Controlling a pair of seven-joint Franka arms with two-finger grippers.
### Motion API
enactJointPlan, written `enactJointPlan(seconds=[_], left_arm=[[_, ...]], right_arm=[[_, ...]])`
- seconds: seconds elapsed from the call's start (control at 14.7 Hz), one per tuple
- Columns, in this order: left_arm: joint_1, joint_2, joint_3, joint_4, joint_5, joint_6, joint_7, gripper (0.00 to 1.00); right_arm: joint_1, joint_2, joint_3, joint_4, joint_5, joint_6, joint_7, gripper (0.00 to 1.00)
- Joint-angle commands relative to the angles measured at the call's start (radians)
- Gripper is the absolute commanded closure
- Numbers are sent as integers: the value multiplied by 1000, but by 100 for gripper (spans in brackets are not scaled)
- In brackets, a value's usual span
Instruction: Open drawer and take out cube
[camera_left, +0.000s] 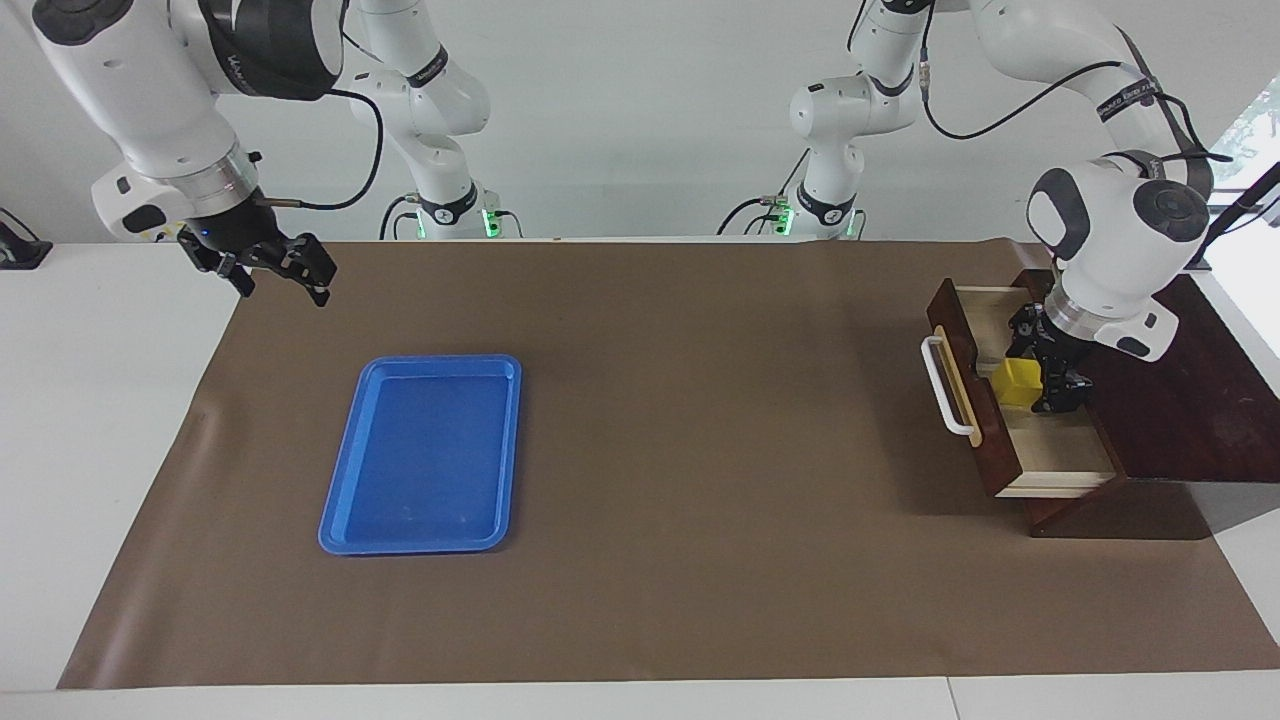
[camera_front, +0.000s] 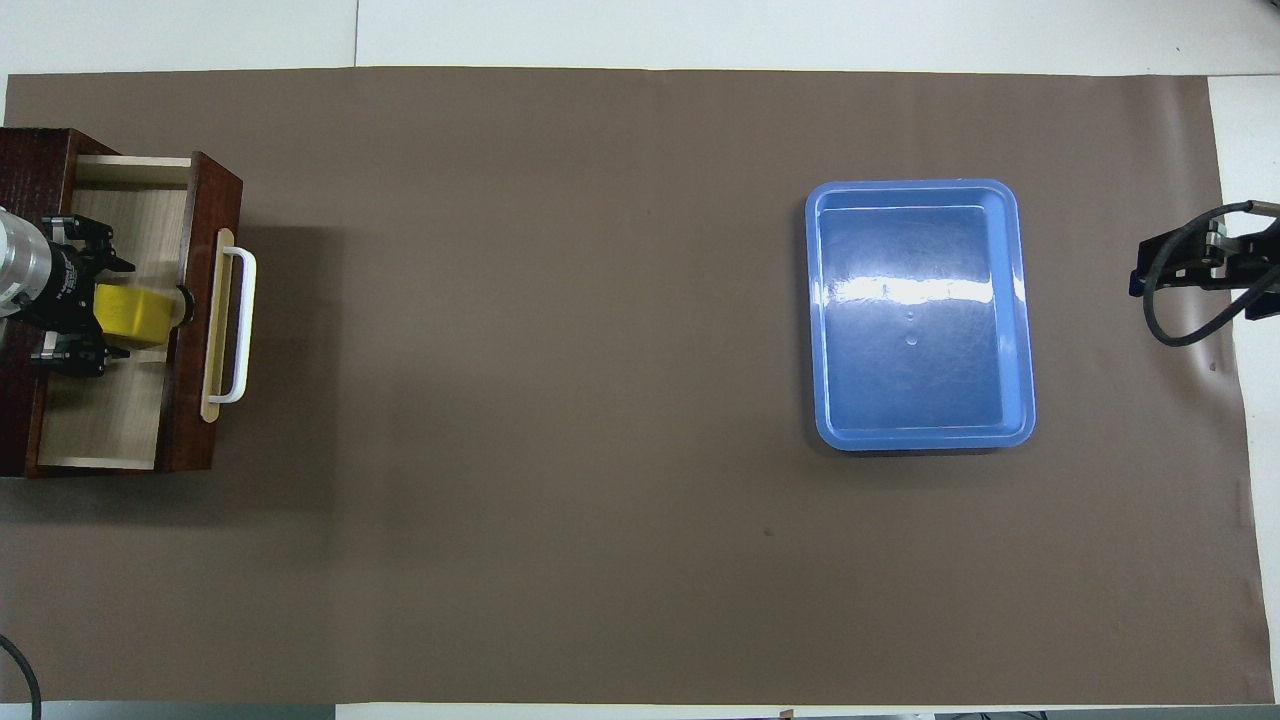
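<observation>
The drawer (camera_left: 1065, 450) (camera_front: 110, 420) is pulled out of its dark wooden box (camera_left: 1190, 400), with the white handle (camera_left: 944, 388) facing the middle of the table. The yellow cube (camera_left: 1018, 383) (camera_front: 135, 315) sits on the pale drawer floor against the front panel. My left gripper (camera_left: 1040, 375) (camera_front: 115, 308) is down inside the drawer and open. One finger stands on each side of the cube, with gaps showing. My right gripper (camera_left: 285, 283) (camera_front: 1185, 272) hangs open and empty over the mat's edge at the right arm's end, waiting.
A blue tray (camera_left: 420, 450) (camera_front: 920, 400) lies empty on the brown mat (camera_left: 700, 450) toward the right arm's end. The box top (camera_front: 25, 160) rises beside the left gripper's wrist. White table shows past the mat's edges.
</observation>
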Motion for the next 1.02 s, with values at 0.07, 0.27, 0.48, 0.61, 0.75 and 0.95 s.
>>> enactJointPlan(seconds=[0.07, 0.27, 0.48, 0.61, 0.75, 0.95], left_arm=[[6, -35, 0, -59, 17, 49, -30, 4], [4, -35, -1, -59, 33, 52, -73, 35], [-8, -29, -1, -43, 34, 53, -95, 75], [-11, -17, -1, -8, 33, 40, -102, 89], [-26, -3, -3, 33, 33, 7, -105, 90], [-39, 17, -4, 108, 33, -64, -99, 90]], right_arm=[[-48, -11, 11, -18, 16, 37, 35, 0], [-51, -1, 13, -16, 28, 31, 133, 0], [-47, 16, 11, -13, 91, 31, 364, 0], [-34, 30, 20, -8, 96, 35, 557, 0], [-30, 65, 25, 2, 172, 51, 769, 0], [8, 108, 25, 2, 268, 132, 1021, 0]])
